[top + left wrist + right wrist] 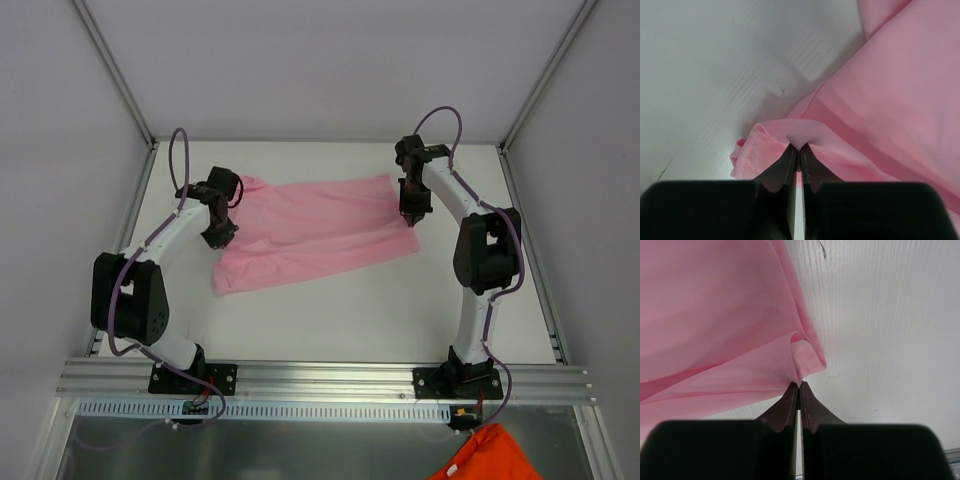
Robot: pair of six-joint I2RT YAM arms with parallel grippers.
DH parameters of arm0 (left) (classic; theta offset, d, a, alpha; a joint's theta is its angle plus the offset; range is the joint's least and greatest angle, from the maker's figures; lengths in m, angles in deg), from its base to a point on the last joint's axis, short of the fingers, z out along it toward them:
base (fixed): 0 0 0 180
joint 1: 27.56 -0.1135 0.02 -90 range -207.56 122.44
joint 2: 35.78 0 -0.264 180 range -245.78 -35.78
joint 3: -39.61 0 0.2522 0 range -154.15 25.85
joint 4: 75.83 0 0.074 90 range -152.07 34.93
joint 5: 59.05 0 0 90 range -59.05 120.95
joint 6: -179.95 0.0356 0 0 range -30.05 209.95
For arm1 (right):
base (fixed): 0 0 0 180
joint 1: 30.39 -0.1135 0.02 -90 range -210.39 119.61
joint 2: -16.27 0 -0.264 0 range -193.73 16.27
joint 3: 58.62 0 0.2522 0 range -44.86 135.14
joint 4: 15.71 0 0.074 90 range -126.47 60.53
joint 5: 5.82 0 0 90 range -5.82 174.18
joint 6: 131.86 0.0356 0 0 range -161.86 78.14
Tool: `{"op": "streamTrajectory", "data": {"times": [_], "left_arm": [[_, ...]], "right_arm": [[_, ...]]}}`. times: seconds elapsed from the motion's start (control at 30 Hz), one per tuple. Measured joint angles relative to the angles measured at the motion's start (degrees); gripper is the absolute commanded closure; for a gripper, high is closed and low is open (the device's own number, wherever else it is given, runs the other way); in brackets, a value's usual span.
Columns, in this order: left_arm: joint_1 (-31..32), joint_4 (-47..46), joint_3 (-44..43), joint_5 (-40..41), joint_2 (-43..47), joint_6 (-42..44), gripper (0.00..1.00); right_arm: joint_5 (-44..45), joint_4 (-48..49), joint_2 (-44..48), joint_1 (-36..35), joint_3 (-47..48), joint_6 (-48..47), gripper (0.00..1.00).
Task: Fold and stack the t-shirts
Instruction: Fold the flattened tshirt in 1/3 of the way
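**Both grippers pinching pink shirt on table**

The pink t-shirt (pixel 320 235) lies spread across the middle of the table (pixel 350 320), slightly toward its far edge, with a lengthwise fold layer showing. The left gripper (pixel 222 240) is at the table's left part and the right gripper (pixel 410 215) toward its far right. The overhead view hides the jaws. In the wrist views, the left gripper (pixel 798 148) is closed tight on a bunched hem fold, and the right gripper (pixel 799 385) is closed tight on a puckered shirt corner. Only the overhead shows an orange cloth (pixel 490 455), past the table's near edge on the right.
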Motion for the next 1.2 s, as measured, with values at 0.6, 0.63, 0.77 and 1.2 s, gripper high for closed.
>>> {"op": "streamTrajectory", "data": {"times": [0.6,0.63,0.77,1.2], "left_arm": [[-0.4,-1.4,-15.1,-1.6,-14.8,5.0,1.00],[-0.4,-1.3,-15.2,-1.6,-15.3,5.2,1.00],[-0.4,-1.0,-15.3,-1.7,-16.9,5.5,1.00],[-0.4,-0.7,-15.3,-2.0,-17.3,6.5,1.00]], "right_arm": [[0.2,-0.2,-0.2,0.0,0.5,0.0,0.99],[0.3,-0.2,-0.2,0.0,0.6,0.0,0.99],[0.4,-0.6,-0.3,0.0,1.1,0.0,0.99],[2.2,-2.8,-4.1,0.0,4.5,-0.4,0.81]]}}
